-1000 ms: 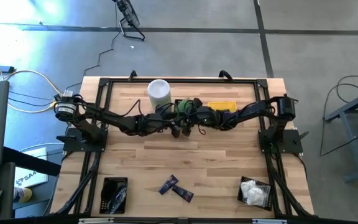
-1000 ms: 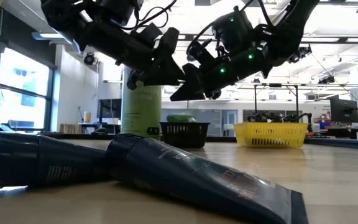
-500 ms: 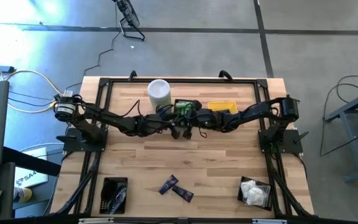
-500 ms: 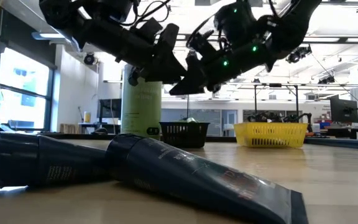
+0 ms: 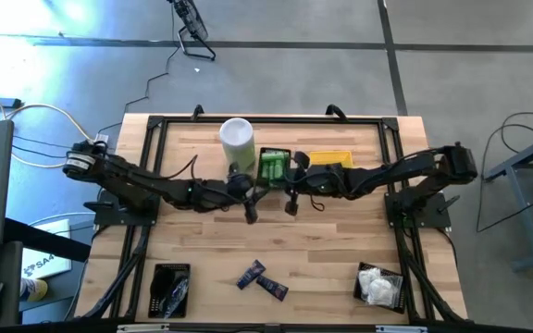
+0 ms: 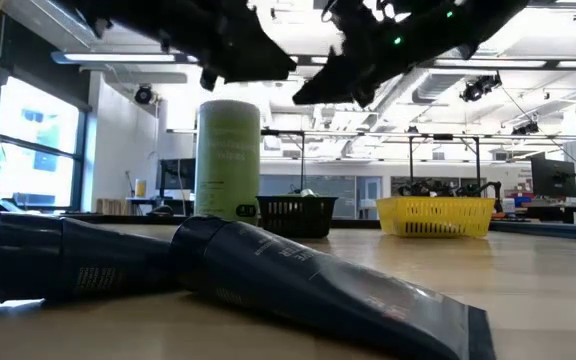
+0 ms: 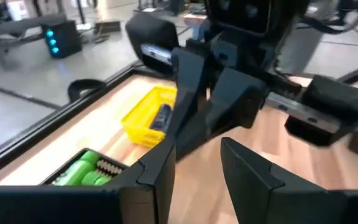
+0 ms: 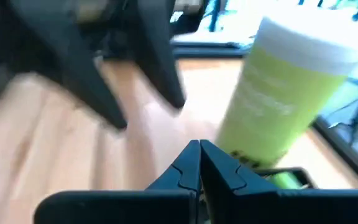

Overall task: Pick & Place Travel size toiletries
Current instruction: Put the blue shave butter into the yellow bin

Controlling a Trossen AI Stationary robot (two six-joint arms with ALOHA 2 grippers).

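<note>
navy tubes (image 5: 262,279): two, lying flat at the table's 6 o'clock edge, touching end to end; they fill the front of the low view (image 6: 268,270)
black tray (image 5: 171,289): 7 o'clock corner, dark pieces inside, too small to tell apart
packet tray (image 5: 379,283): 5 o'clock corner, white packets (image 5: 374,284) piled in it
left gripper (image 5: 251,214): above table centre, well clear of the wood, just at 9 o'clock of the right gripper; fingers (image 7: 160,171) set a moderate gap apart, nothing between them
right gripper (image 5: 291,205): also mid-table, up in the air, tip facing the left gripper; fingers (image 8: 188,163) pressed together, holding nothing
green bottles (image 5: 273,166): in a black basket (image 5: 260,169) toward 12 o'clock, just beyond both grippers; seen too from the left wrist (image 7: 79,172)
yellow basket (image 5: 331,160): just at 3 o'clock of the black basket; one dark tube in it (image 7: 161,116)
canister (image 5: 237,139): white-and-green, upright, at 12 o'clock, just at 9 o'clock of the black basket
table (image 5: 340,240): pale wood
</note>
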